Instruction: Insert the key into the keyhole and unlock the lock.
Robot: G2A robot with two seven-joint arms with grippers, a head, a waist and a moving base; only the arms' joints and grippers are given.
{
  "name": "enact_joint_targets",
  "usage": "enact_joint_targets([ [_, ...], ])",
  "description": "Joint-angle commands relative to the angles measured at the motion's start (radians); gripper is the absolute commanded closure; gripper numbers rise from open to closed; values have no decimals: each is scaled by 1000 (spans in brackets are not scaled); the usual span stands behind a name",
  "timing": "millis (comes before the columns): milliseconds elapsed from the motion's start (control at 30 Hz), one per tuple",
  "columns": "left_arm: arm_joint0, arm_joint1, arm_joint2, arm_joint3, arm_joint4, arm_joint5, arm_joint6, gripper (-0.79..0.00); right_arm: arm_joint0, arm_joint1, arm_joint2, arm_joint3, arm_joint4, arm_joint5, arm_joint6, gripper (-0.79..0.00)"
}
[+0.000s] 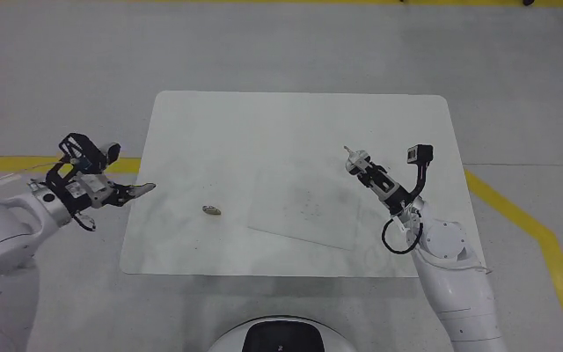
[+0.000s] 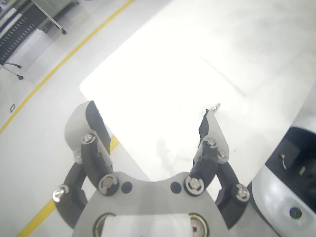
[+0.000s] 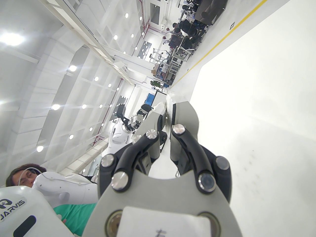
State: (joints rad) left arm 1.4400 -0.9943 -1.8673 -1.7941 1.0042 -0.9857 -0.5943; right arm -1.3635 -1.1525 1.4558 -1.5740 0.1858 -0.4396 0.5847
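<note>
My right claw (image 3: 170, 106) is clamped on a thin metal piece, apparently the key (image 1: 347, 150), held over the right side of the white surface (image 1: 299, 123), with the tip pointing away from my body. My left claw (image 2: 151, 109) hangs with its fingers wide apart at the surface's left edge. A small metallic object, seemingly the lock (image 1: 211, 209), lies on the surface near the left claw, well apart from the key.
</note>
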Motion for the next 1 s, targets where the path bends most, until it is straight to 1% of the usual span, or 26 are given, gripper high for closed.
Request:
enact_joint_targets([
  [0, 7, 9, 60, -4, -8, -27, -59, -785, 0, 0, 0, 0, 0, 0, 0, 0],
  [100, 6, 33, 140, -20, -12, -27, -118, -785, 0, 0, 0, 0, 0, 0, 0, 0],
  [233, -24, 71, 218, -16, -43, -27, -141, -785, 0, 0, 0, 0, 0, 0, 0, 0],
  [300, -41, 91, 259, -19, -16, -27, -160, -785, 0, 0, 0, 0, 0, 0, 0, 0],
  [367, -57, 108, 294, -7, -1, -27, -152, -785, 0, 0, 0, 0, 0, 0, 0, 0],
  [400, -66, 116, 312, -1, -2, -27, -145, -767, 0, 0, 0, 0, 0, 0, 0, 0],
  [433, -73, 124, 328, 6, -4, -27, -139, -674, 0, 0, 0, 0, 0, 0, 0, 0],
  [467, -81, 132, 344, 12, -3, -27, -134, -637, 0, 0, 0, 0, 0, 0, 0, 0],
  [500, -89, 140, 361, 20, 2, -27, -133, -576, 0, 0, 0, 0, 0, 0, 0, 0],
  [533, -96, 146, 379, 26, 8, -27, -131, -551, 0, 0, 0, 0, 0, 0, 0, 0],
  [633, -122, 164, 432, 50, 13, -27, -108, -539, 0, 0, 0, 0, 0, 0, 0, 0],
  [667, -132, 169, 448, 60, 15, -27, -101, -496, 0, 0, 0, 0, 0, 0, 0, 0],
  [700, -142, 174, 464, 68, 16, -27, -93, -486, 0, 0, 0, 0, 0, 0, 0, 0],
  [833, -189, 187, 517, 105, 27, -27, -57, -385, 0, 0, 0, 0, 0, 0, 0, 0],
  [967, -232, 193, 575, 135, 51, -27, -33, -354, 0, 0, 0, 0, 0, 0, 0, 0],
])
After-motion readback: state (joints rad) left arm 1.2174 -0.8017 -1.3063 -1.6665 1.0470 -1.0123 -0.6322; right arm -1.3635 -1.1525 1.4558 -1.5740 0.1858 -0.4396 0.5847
